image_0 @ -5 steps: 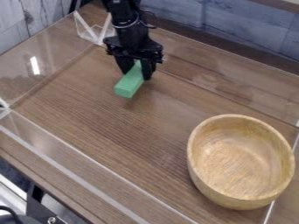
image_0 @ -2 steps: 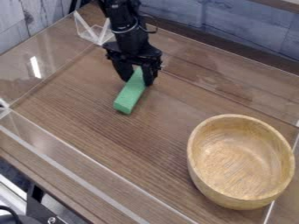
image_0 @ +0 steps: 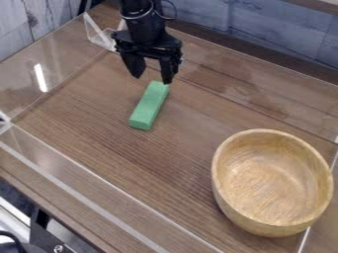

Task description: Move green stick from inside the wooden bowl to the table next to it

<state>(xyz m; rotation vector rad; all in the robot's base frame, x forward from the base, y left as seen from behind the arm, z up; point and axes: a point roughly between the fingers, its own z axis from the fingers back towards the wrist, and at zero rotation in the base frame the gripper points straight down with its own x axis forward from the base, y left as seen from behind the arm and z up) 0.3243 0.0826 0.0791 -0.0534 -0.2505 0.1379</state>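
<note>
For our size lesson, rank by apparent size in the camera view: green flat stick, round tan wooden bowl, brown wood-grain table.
1. Brown wood-grain table
2. Round tan wooden bowl
3. Green flat stick

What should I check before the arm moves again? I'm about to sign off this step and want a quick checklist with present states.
1. Green stick out of the wooden bowl: ok.
2. Stick lying on the table, near the gripper: ok.
3. Stick free of the fingers, which look open: ok, as far as this view shows.
4. Bowl upright on the table: ok.
5. Stick right next to the bowl, if the task wants it close: not ok, bare tabletop lies between them.
6. Fingers raised enough to pass over the stick: cannot tell from this single view.
</note>
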